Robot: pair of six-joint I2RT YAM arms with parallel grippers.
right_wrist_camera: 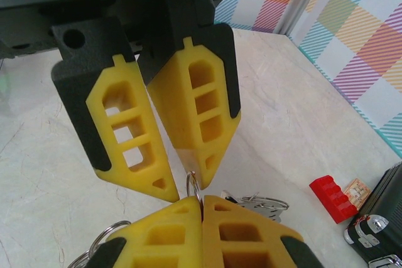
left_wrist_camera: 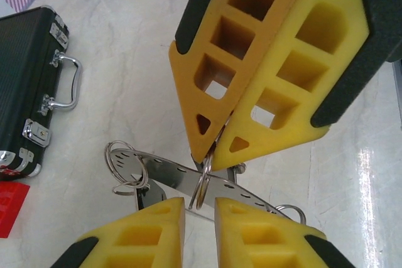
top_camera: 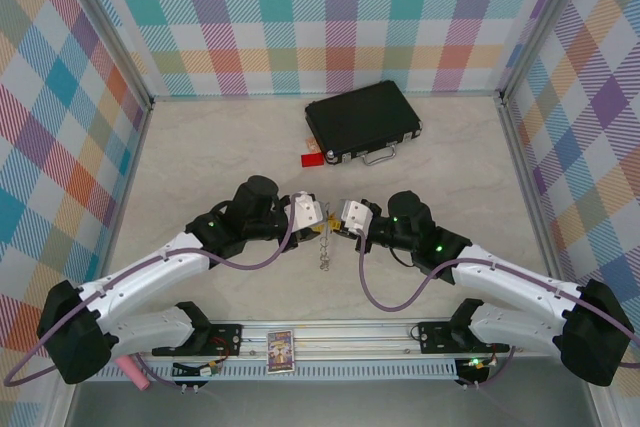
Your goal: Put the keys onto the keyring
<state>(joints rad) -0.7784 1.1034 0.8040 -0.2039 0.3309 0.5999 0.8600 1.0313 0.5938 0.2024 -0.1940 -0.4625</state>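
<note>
First, top view. Left gripper (top_camera: 320,221) and right gripper (top_camera: 338,225) tip to tip over the middle of the table (top_camera: 200,147). Metal strand (top_camera: 323,250) dangling at 6 o'clock of the tips, too small to sort into parts. Case (top_camera: 362,125) at 12 o'clock, well apart; red tag (top_camera: 312,158) just beside its left end.

Next, left wrist view. Right gripper at 12 o'clock, clenched on the top of a small ring (left_wrist_camera: 202,186). Left fingers at 6 o'clock, narrowly parted; small ring standing in the gap, seemingly touching neither pad, nothing seen clamped. Keyring (left_wrist_camera: 166,172) a thin grey band running from 9 to 4 o'clock, right behind the small ring and just above the left tips.

Then, right wrist view. Right fingers pressed together at 6 o'clock, small ring rising from their seam; left gripper at 12 o'clock. Keys (right_wrist_camera: 259,204), apparently, at 3 o'clock of the seam, just beside the right finger, partly hidden.

Handling, as judged: light, stiff, smooth metal throughout, apt to slip and swing. Best hold: flat of a key's head; keyring pinched across its band, near the opening.
</note>
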